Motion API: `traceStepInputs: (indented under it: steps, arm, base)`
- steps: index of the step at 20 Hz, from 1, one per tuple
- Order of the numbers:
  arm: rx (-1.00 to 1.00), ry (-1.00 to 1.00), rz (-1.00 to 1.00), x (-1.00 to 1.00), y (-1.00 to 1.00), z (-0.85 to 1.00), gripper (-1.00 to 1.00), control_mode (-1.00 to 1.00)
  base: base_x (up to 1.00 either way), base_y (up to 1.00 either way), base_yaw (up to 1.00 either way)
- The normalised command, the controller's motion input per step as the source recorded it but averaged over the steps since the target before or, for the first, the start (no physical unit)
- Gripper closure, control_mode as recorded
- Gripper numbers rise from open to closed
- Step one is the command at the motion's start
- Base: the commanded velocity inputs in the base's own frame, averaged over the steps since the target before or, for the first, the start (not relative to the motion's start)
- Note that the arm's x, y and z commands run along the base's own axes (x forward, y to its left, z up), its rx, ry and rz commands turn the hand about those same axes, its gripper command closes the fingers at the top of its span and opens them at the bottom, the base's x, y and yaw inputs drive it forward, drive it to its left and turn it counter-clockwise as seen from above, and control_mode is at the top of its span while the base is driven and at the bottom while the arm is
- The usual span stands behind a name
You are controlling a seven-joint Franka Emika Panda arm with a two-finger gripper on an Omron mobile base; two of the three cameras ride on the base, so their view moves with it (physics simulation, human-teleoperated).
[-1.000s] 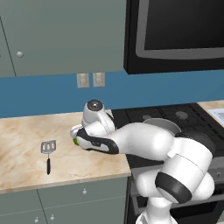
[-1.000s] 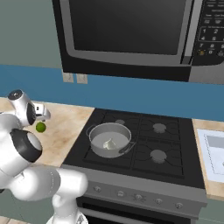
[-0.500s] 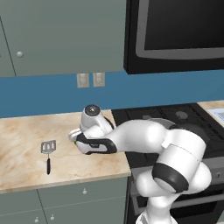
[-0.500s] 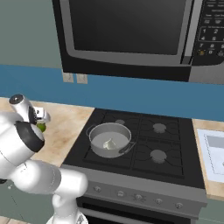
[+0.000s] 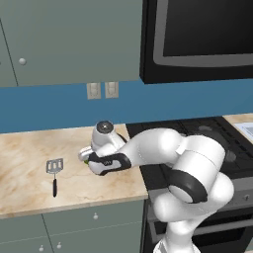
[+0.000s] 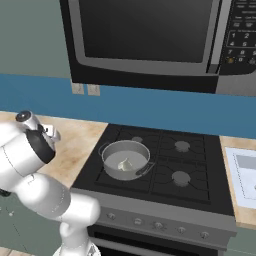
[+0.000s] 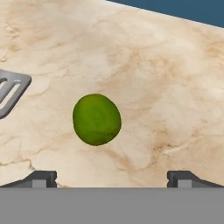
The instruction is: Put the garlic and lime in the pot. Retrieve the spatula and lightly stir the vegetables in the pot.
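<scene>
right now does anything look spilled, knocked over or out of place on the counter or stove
Nothing stands out. The lime sits on the counter below the open gripper, the spatula lies flat nearby, and the garlic rests in the upright pot.

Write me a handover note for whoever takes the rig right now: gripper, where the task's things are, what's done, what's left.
Gripper: open, poised over the lime, nothing held.
Lime: on the counter, untouched.
Garlic: already in the pot on the stove's front left burner.
Spatula: flat on the counter, beside the lime.
Done: garlic in.
Left: grasp the lime, drop it in the pot, fetch the spatula, stir lightly.
</scene>
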Motion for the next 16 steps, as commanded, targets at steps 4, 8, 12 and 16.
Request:
traceStepInputs:
  steps: [4, 8, 12, 16]
  arm:
    - [0.00, 0.00, 0.00, 0.12, 0.05, -0.15, -1.00, -1.00]
    - [0.00, 0.00, 0.00, 0.08, 0.05, -0.11, -1.00, -1.00]
    - [0.01, 0.03, 0.00, 0.10, 0.05, -0.09, -1.00, -1.00]
    - [0.01, 0.04, 0.00, 0.13, 0.06, -0.09, -1.00, -1.00]
  base:
    - [0.00, 0.00, 0.00]
    - [0.00, 0.00, 0.00]
    - [0.00, 0.00, 0.00]
    - [0.00, 0.00, 0.00]
